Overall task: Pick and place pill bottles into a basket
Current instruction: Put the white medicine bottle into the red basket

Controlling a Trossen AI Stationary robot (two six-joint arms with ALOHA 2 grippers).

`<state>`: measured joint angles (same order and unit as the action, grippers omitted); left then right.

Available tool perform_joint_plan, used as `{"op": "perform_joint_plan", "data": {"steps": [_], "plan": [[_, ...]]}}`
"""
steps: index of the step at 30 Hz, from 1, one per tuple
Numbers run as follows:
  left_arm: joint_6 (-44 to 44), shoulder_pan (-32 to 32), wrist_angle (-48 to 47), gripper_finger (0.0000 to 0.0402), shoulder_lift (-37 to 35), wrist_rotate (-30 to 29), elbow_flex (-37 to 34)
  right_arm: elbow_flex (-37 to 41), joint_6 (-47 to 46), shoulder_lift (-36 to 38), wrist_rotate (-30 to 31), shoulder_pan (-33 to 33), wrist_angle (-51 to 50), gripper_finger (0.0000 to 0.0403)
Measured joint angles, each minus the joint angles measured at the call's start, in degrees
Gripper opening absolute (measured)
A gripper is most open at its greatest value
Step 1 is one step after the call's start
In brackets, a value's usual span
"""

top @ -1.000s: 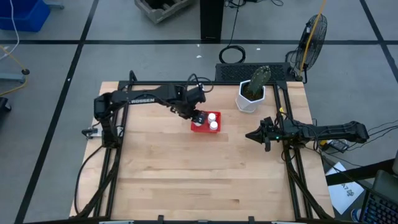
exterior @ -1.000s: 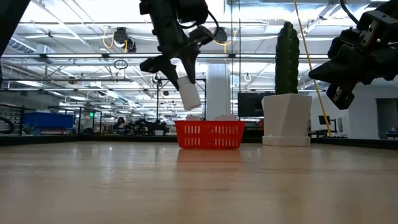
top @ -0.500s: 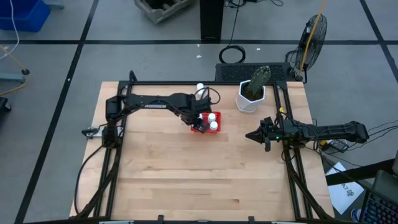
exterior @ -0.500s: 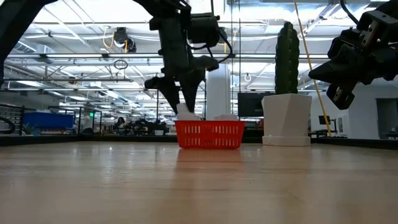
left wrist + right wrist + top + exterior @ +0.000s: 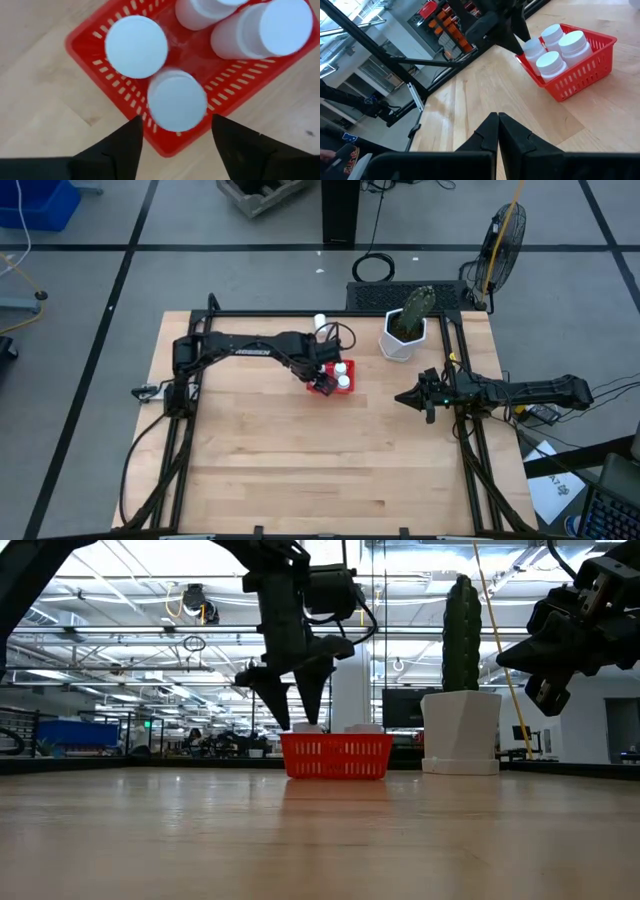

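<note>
The red basket [image 5: 331, 381] stands on the table left of the planter and holds several white pill bottles [image 5: 136, 46]. My left gripper [image 5: 177, 125] is open straight above the basket's near-left corner, fingers pointing down. Its fingertips stand on either side of the cap of one upright bottle [image 5: 177, 100] in the basket, apart from it. In the low view the left gripper [image 5: 297, 718] hangs just over the basket rim [image 5: 337, 743]. One more bottle [image 5: 321, 321] stands on the table near the far edge. My right gripper [image 5: 498, 120] is shut and empty, held off the table at the right [image 5: 404, 397].
A white planter pot with a cactus [image 5: 404, 332] stands right of the basket near the far edge. A black frame rail [image 5: 470, 450] runs along the table's sides. Bare wood [image 5: 320, 460] fills the table's near half.
My left gripper has come down from above the basket with a white bottle held tilted between its fingers, until its fingertips reach the basket rim. The bottle now stands upright in the basket, and the fingers stand clear of its cap.
</note>
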<state>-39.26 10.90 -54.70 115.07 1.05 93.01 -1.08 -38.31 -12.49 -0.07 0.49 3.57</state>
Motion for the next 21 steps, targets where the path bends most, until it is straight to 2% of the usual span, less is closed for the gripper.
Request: {"op": "perform_joint_plan", "data": {"steps": [5, 12, 17, 21], "plan": [[-0.36, 0.0, 1.67, 0.0256, 0.0, 1.72, 0.0, 0.01, -0.02, -0.01, 0.02, 0.0, 0.01, 0.0004], [-0.49, 0.0, 1.54, 0.0249, -2.43, 3.8, 0.0, 0.02, 0.01, 0.0, 0.01, 0.01, -0.02, 0.0004], [-1.8, 0.0, -0.38, 0.0229, -6.95, 3.02, 0.0, 0.0, 0.01, -0.02, -0.01, 0.01, 0.01, 0.0004], [-1.87, -0.61, -3.76, 0.0187, -11.44, 0.85, 0.0, 0.0, 0.21, -0.02, 0.1, 0.01, 0.04, 0.0004]]}}
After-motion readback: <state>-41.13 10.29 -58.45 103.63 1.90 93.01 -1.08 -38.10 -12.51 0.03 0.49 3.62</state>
